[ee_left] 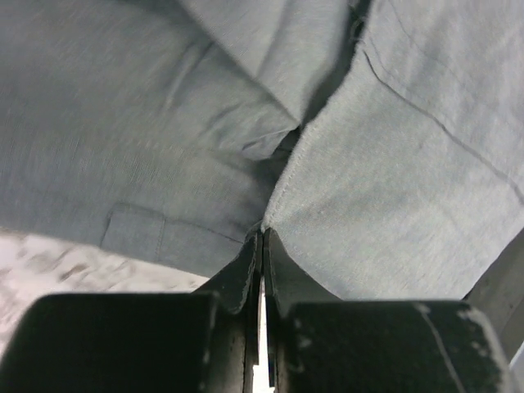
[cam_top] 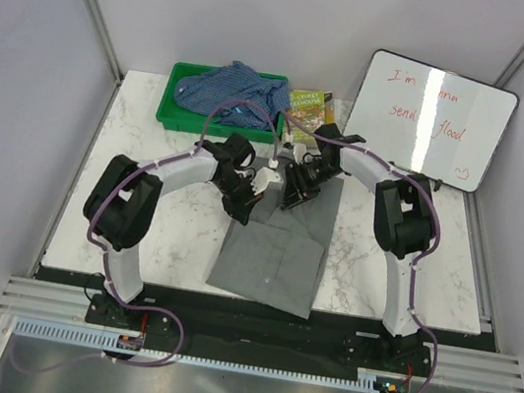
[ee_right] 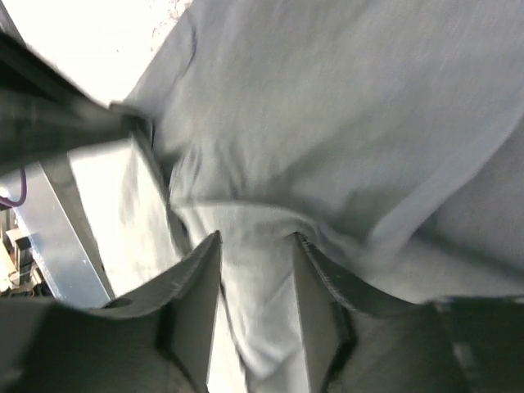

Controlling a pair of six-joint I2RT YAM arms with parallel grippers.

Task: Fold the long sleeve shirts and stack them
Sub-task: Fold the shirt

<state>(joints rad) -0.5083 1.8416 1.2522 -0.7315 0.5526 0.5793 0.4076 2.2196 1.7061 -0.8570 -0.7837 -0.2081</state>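
Observation:
The grey long sleeve shirt (cam_top: pixel 270 258) lies partly folded on the table's middle, its far part raised at the grippers. My left gripper (cam_top: pixel 262 186) is shut on an edge of this grey shirt (ee_left: pixel 393 164); the jaws (ee_left: pixel 262 233) meet on the hem. My right gripper (cam_top: pixel 292 188) is right beside it. Its jaws (ee_right: pixel 258 237) stand part way closed with nothing held between them. The blue checked shirt (cam_top: pixel 234 87) lies bunched in the green bin.
The green bin (cam_top: pixel 170 108) stands at the back left. A small colourful book (cam_top: pixel 309 102) lies beside it. A whiteboard (cam_top: pixel 434 119) with red writing leans at the back right. Marble tabletop (cam_top: pixel 143 128) shows on both sides of the shirt.

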